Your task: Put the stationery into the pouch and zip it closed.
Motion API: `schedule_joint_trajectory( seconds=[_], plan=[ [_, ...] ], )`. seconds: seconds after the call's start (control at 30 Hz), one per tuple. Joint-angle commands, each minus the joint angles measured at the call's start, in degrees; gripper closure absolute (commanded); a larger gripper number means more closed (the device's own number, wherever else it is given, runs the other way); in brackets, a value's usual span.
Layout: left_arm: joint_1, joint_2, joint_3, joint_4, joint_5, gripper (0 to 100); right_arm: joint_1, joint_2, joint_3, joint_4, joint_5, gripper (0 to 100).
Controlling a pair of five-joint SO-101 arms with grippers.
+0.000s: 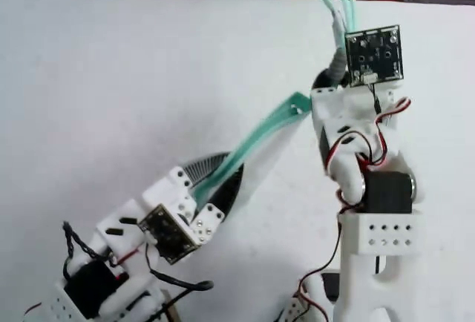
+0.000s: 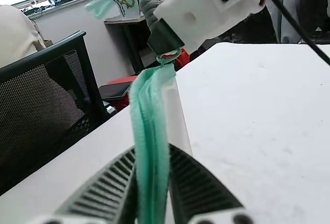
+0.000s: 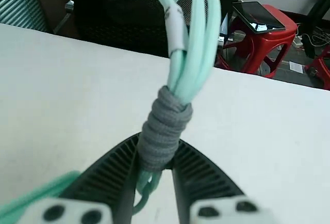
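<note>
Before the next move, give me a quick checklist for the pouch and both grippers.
1. Left gripper shut on pouch: ok.
2. Right gripper shut on pull cord: ok.
3. Pouch stretched straight between the grippers: ok.
4. Stationery inside pouch: cannot tell.
5. Zip fully closed: cannot tell.

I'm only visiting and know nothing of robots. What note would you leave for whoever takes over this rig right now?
Left gripper: shut on one end of the green pouch.
Right gripper: shut on the grey-wrapped pull cord at its other end.
Pouch is stretched between them over the table.
Whether the stationery is inside, or the zip closed, cannot be told: check first.
</note>
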Motion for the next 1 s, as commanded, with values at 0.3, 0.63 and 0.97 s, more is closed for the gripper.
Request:
schedule_joint_trajectory(
  seconds=[0.3,0.63,0.97],
  plan=[
    [-0.7,0.4,-0.1,1.5,-0.6,98,7.3,-0.1,5.1,-11.2,0.7,97.9],
    [-0.7,0.4,-0.1,1.5,-0.6,98,8.0,0.0,11.6,-19.6,1.2,97.9],
    [-0.7,0.4,-0.1,1.5,-0.5,98,8.0,0.0,12.9,-20.0,2.8,97.9]
  ],
)
